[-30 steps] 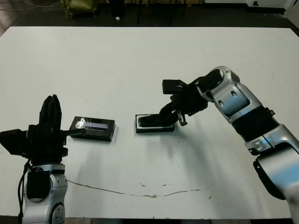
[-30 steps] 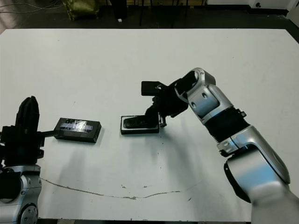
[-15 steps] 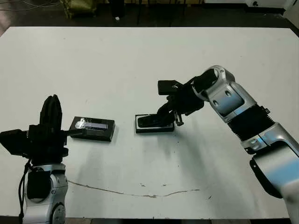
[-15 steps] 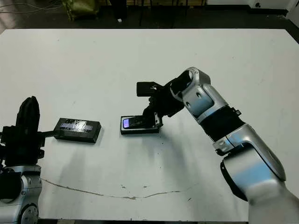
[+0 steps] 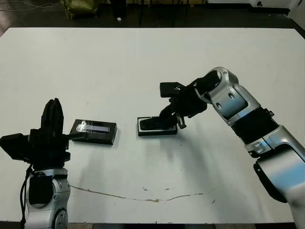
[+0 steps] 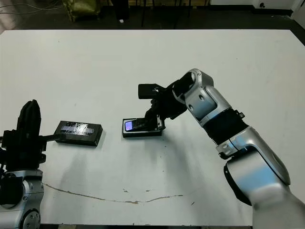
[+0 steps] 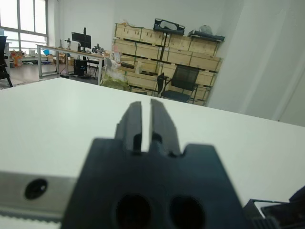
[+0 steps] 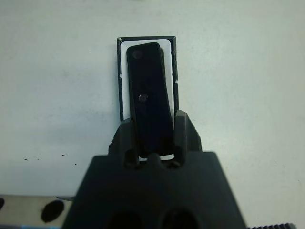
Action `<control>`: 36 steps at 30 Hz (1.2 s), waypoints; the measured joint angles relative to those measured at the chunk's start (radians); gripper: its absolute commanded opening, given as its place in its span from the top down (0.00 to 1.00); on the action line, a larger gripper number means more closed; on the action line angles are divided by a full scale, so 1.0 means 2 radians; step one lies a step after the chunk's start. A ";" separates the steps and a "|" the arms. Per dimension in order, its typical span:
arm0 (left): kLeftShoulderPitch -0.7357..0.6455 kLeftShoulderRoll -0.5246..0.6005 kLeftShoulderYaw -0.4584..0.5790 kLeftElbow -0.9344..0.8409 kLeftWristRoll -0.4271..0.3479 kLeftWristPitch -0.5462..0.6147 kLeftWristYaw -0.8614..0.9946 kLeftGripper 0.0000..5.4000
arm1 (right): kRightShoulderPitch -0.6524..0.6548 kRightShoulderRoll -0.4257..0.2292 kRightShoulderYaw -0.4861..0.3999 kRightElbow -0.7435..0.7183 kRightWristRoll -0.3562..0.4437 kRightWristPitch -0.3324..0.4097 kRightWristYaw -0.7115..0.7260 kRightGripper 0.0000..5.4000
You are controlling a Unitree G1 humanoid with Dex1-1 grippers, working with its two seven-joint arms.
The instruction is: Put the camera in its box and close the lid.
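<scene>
My right gripper [image 8: 151,138] pinches the camera [image 8: 148,95] by its near end, lined up lengthwise over the white-lined box [image 8: 123,78] so it drops in flat. Left gripper [image 7: 143,125], fingers nearly together, waits beside the lid [image 5: 94,131].

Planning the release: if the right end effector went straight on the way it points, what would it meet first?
Probably the box: the right end effector grips the camera directly over its white lining.

The slim black bar-shaped camera [image 8: 150,100] lay in the white-lined black tray [image 8: 122,81]; the flat black silvery-striped lid [image 5: 94,131] lay apart.
</scene>
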 measured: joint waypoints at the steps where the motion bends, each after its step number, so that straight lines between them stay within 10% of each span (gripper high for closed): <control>1: 0.000 0.000 0.000 0.000 0.000 0.000 0.000 1.00 | 0.000 0.000 0.000 0.000 0.000 0.000 0.000 0.96; 7: 0.000 -0.002 0.001 0.000 -0.003 0.000 -0.001 1.00 | 0.000 0.000 -0.001 0.000 0.000 0.001 0.000 0.96; 31: 0.000 -0.004 0.001 0.004 -0.006 -0.006 -0.004 1.00 | 0.004 -0.001 -0.001 -0.004 0.003 -0.018 0.007 0.00; 36: 0.000 -0.004 0.001 0.005 -0.008 -0.008 -0.007 1.00 | 0.005 -0.002 -0.012 -0.004 0.014 -0.021 0.005 0.00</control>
